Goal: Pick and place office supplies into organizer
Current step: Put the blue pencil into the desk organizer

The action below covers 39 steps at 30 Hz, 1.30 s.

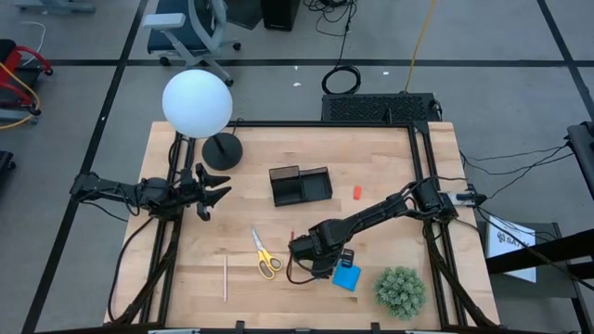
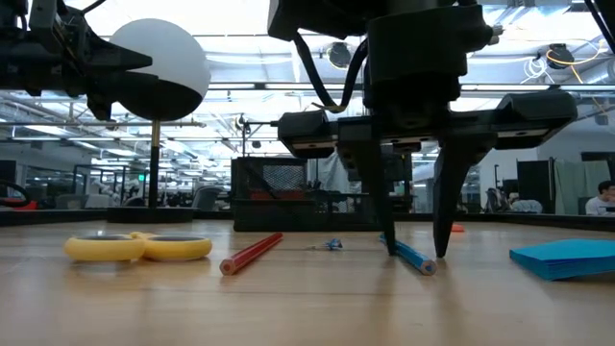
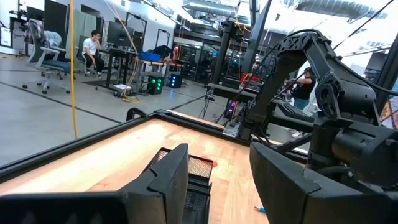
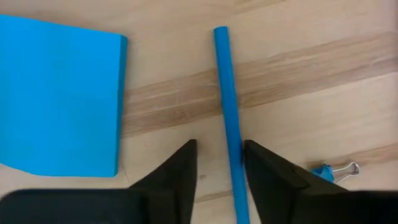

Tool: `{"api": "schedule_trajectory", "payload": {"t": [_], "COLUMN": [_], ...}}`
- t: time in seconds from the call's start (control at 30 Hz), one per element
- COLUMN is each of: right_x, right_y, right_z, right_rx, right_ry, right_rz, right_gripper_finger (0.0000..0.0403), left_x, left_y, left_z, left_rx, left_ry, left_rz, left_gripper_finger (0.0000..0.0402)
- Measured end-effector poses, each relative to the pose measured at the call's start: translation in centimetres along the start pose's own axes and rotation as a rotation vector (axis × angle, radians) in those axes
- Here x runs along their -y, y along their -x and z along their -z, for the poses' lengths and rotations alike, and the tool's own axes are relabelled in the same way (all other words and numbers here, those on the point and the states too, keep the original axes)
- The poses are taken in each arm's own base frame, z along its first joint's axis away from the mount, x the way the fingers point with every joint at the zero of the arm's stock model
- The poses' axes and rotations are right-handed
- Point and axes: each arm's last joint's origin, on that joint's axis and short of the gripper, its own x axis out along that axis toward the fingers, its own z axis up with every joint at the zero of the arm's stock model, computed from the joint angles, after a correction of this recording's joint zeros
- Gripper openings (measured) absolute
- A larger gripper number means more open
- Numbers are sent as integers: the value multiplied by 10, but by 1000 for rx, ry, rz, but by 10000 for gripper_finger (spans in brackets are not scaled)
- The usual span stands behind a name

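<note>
The right claw (image 4: 219, 163) stands on the counter (image 1: 390, 167) with its fingers open around the blue pencil (image 4: 229, 112), beside the notepad (image 4: 59, 93).

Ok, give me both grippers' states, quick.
Left gripper: open, empty, raised near the lamp.
Right gripper: down at the table, fingers either side of the blue pencil; gap still shows, so not gripped yet.
</note>
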Motion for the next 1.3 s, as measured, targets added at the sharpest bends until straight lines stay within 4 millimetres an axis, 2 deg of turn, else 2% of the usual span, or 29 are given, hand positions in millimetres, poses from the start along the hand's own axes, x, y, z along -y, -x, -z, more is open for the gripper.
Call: {"api": "schedule_trajectory", "payload": {"t": [0.2,0.4,1.3], "right_x": [0,0,6], "right_y": [0,-1,9], "right_z": [0,0,-5], "right_rx": [1,4,22], "right_ry": [0,0,-26], "right_rz": [-5,-2,36], "right_gripper_finger": [52,13,2], "left_x": [0,0,0], "left_y": [0,0,0], "left_z": [0,0,0], "left_rx": [0,0,0], "left_ry": [0,0,7], "left_rz": [0,0,0], "left_gripper_finger": [170,170,170]}}
